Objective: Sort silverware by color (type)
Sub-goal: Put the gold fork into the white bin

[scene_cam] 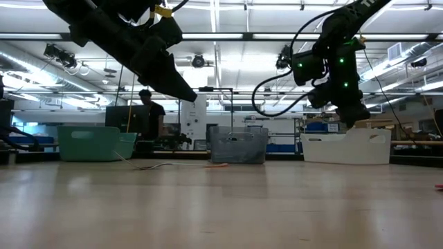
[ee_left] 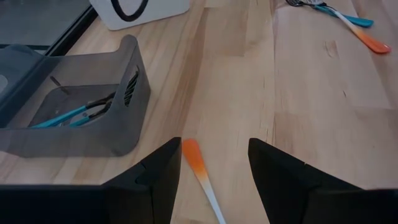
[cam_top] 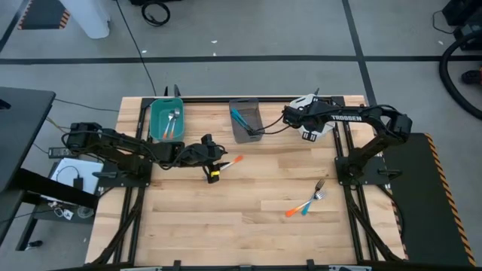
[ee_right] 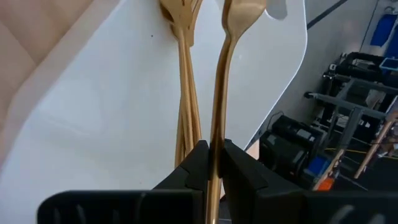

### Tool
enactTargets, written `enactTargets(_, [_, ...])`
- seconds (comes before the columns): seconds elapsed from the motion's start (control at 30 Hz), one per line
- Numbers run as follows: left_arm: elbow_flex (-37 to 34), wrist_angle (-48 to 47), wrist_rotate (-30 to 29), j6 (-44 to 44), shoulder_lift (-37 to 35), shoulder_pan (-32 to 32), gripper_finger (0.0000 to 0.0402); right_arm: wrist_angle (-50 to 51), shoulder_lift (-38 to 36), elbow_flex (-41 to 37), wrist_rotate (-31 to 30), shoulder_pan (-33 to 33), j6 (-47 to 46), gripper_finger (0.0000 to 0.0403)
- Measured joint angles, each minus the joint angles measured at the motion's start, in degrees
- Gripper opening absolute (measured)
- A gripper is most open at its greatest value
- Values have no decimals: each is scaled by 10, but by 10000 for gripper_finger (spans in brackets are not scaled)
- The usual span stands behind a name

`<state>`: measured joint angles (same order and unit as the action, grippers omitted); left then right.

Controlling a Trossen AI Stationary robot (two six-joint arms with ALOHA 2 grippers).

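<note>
Altogether, three bins (cam_top: 166, 119), two table forks (cam_top: 305, 206).

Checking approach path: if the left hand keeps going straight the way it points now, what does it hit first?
Likely the bare table beyond the end of the orange handle. Depth is hard to judge from the wrist view.

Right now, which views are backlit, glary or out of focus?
Low view: ceiling lights backlight both arms into silhouettes and the near table is soft. Right wrist view: the white bin looks washed out behind the gold fork in the right end effector. Left wrist view: the orange fork stays sharp.
</note>
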<state>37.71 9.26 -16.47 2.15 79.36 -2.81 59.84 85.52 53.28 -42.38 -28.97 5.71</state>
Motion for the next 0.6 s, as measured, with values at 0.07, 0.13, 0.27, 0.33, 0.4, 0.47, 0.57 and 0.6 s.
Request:
enactTargets(0.07, [0,2,0,0,0,0,196,-1,0,0,1,-4,7,39])
enactTargets(0.13, [0,5,0,0,0,0,196,-3,0,0,7,-13,9,39])
enactTargets(0.27, [0,6,0,0,0,0,196,-3,0,0,41,-39,2,39])
enactTargets(0.33, [0,6,0,0,0,0,196,-4,0,0,59,-50,0,39])
enactTargets(0.4, [0,6,0,0,0,0,196,-4,0,0,70,-58,2,39])
enactTargets(0.47, [0,7,0,0,0,0,196,-4,0,0,82,-63,6,39])
enactTargets(0.57, [0,13,0,0,0,0,196,-1,4,7,105,-69,8,39])
enactTargets(0.6, [0,16,0,0,0,0,196,-3,7,13,108,-71,8,39])
